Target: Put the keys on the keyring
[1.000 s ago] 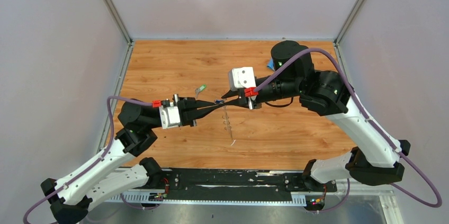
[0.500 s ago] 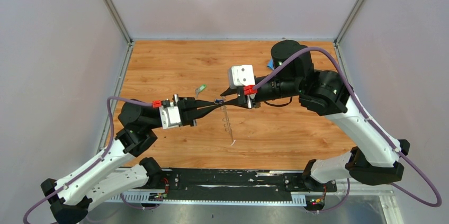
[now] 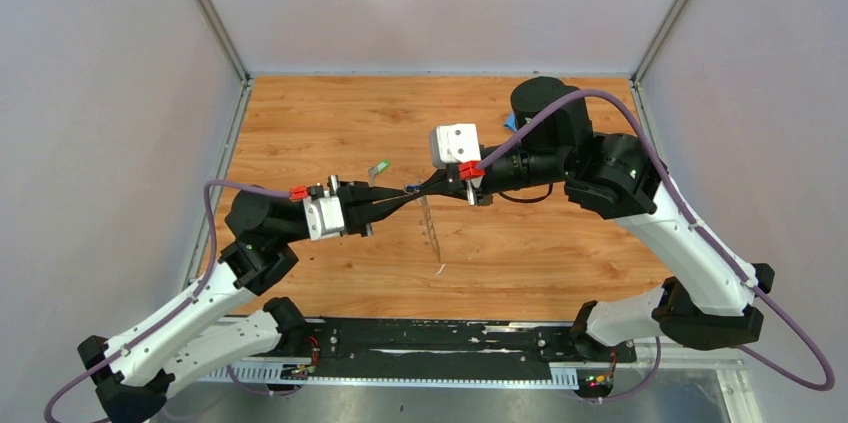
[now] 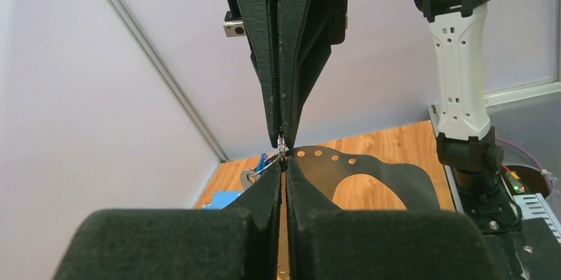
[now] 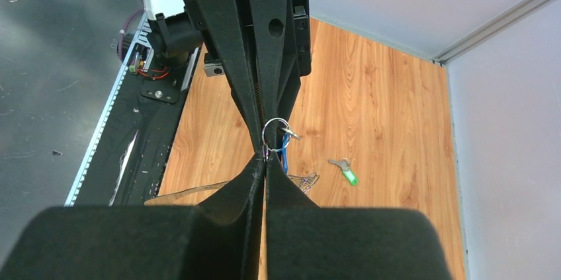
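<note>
Both grippers meet tip to tip above the table's middle. My left gripper (image 3: 407, 193) (image 4: 283, 163) is shut on a small round wire ring (image 5: 275, 132). My right gripper (image 3: 419, 187) (image 5: 264, 156) is shut on the same ring from the opposite side. The blue-headed key (image 5: 284, 155) (image 4: 265, 160) dangles from that ring. The keyring's thin grey band (image 3: 431, 233) (image 4: 344, 164), with a row of holes, hangs down from the pinch point. The green-headed key (image 3: 381, 167) (image 5: 345, 173) lies loose on the wood, left of and beyond the grippers.
A light-blue cloth (image 3: 510, 123) (image 4: 221, 198) lies at the back right, partly behind the right arm. The wooden table (image 3: 330, 113) is bounded by grey walls on three sides and a black rail (image 3: 430, 338) at the near edge.
The right gripper's jaws, slightly apart before, have closed on the ring. The hanging band has swung a little. The left arm has edged slightly toward the right gripper.
</note>
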Controlling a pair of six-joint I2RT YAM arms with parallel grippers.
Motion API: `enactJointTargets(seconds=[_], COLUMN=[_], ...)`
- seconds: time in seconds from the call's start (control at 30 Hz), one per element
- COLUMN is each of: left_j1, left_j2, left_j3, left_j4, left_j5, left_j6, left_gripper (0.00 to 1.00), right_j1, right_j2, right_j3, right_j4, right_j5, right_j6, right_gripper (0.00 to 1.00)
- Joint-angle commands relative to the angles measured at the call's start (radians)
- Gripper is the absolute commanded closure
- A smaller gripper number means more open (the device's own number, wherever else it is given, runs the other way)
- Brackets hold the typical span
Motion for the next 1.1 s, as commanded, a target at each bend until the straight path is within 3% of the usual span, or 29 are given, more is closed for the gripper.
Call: enactJointTargets(seconds=[0.0, 0.1, 0.2, 0.33, 0.53, 0.83, 1.07], left_j1=[-0.011, -0.011, -0.011, -0.011, -0.011, -0.011, -0.011], left_j2=[0.003, 0.000, -0.012, -0.036, -0.052, -0.098, -0.086], left_j3=[0.015, 0.013, 0.004, -0.018, -0.028, -0.042, -0.016], left_j4=[0.027, 0.027, 0.026, 0.018, 0.011, -0.026, -0.028], left_j5=[0.012, 0.007, 0.003, -0.008, -0.007, -0.016, 0.013], left_j6=[-0.001, 0.000, 0.002, 0.005, -0.007, 0.032, 0.370], left_gripper=[1.00, 0.99, 0.87, 0.71, 0.69, 0.65, 0.61], right_j1=[0.012, 0.012, 0.011, 0.007, -0.005, -0.039, -0.079], right_j2=[0.012, 0.018, -0.011, -0.104, -0.231, -0.273, -0.237], right_j3=[-0.003, 0.000, -0.058, -0.213, -0.413, -0.434, -0.393], right_j4=[-0.009, -0.001, 0.065, 0.282, 0.526, 0.516, 0.424], right_j5=[0.077, 0.135, 0.152, 0.154, 0.147, 0.105, -0.082], right_j6=[0.016, 0.057, 0.102, 0.216, 0.357, 0.448, 0.496], right_gripper=[0.99, 1.00, 1.00, 1.00, 1.00, 1.00, 1.00])
